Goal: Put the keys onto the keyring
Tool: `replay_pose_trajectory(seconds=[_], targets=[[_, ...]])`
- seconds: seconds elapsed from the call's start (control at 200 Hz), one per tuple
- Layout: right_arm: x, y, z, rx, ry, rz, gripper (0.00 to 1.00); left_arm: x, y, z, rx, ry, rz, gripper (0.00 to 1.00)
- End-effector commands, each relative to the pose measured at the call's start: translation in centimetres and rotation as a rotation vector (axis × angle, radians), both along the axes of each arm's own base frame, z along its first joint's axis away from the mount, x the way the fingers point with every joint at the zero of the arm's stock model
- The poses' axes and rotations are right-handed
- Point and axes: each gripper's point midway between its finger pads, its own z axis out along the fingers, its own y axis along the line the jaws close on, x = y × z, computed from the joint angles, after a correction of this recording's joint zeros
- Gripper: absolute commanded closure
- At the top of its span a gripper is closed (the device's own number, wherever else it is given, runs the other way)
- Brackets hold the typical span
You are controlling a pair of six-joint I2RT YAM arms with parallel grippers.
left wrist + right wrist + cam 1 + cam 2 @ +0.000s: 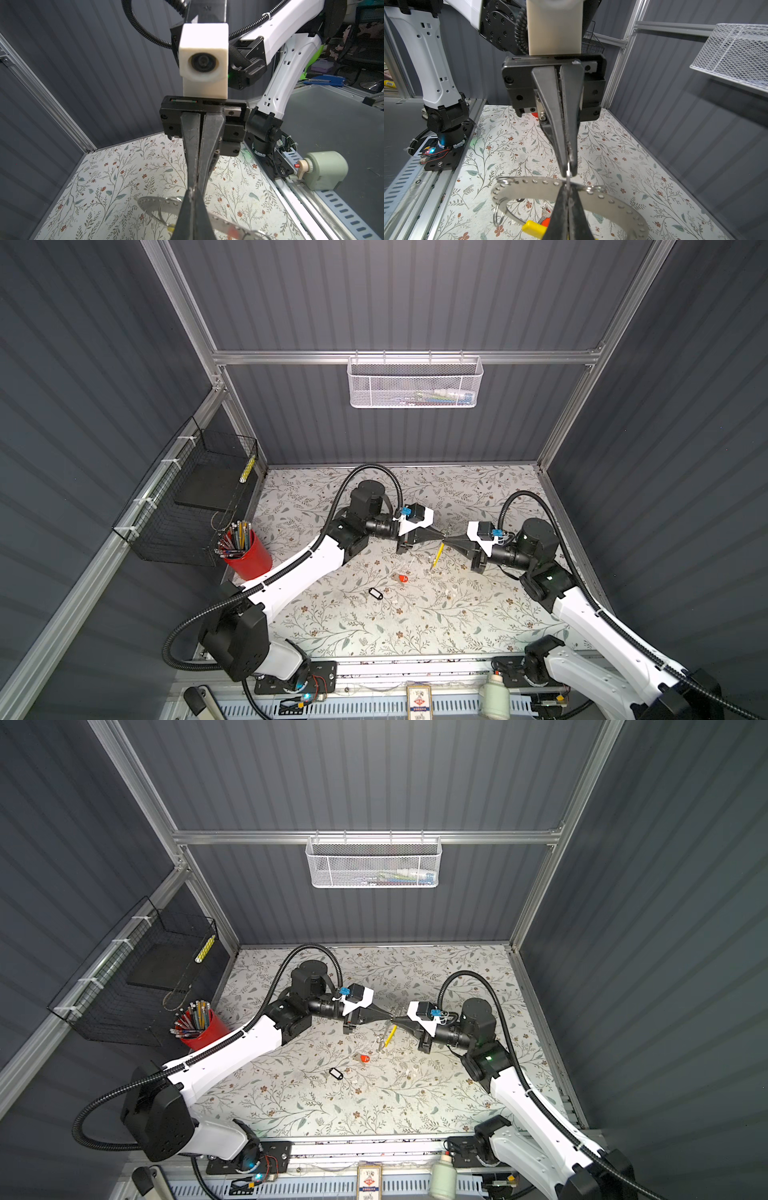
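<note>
Right pincer (568,192): closed on keyring (529,188)
Left pincer (569,169): clamping keyring too, tip to tip, mid-frame
Orange key (402,578), black key (375,593): on bench (457,626), lower left of pincers

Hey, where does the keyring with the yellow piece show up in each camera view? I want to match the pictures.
In both top views: the keyring is near the middle of the table area, its yellow piece slanting down.
Left wrist: a perforated metal band along the bottom, on both sides of the fingers.
Right wrist: the band curves across the lower middle.
Shared landmark: the floral tabletop.
</note>
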Motion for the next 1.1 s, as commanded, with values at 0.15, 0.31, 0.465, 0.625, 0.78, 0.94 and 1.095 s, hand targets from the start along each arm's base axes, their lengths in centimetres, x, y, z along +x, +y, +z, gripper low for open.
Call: replay_pose_trajectory(seconds=[0.15,0.31,0.465,0.625,0.78,0.94,1.095], targets=[[-0.1,0.1,1.2,0.013,-0.026,0.012,1.00,-0.4,0.4,0.9,-0.011,-0.007,-0.010,1.00],[-0.1,0.1,1.1,0.012,-0.024,0.018,1.00,-0.1,0.5,0.6,0.005,-0.016,0.015,0.99],[-0.2,0.2,0.8,0.008,-0.016,0.023,1.00,0.6,0.9,0.7,0.019,-0.021,0.050,0.76],[-0.2,0.2,0.8,0.006,-0.015,0.026,1.00,1.1,1.6,0.4,0.045,-0.032,0.076,0.71],[-0.2,0.3,0.7,-0.002,-0.013,0.034,1.00,0.9,1.8,-0.1,0.068,-0.034,0.062,0.72],[-0.2,0.4,0.9,0.000,-0.021,0.041,1.00,0.9,1.4,-0.3,0.073,-0.022,0.037,0.73],[-0.2,0.4,1.0,-0.007,-0.028,0.045,1.00,0.9,1.2,-0.4,0.071,-0.010,0.020,0.73]])
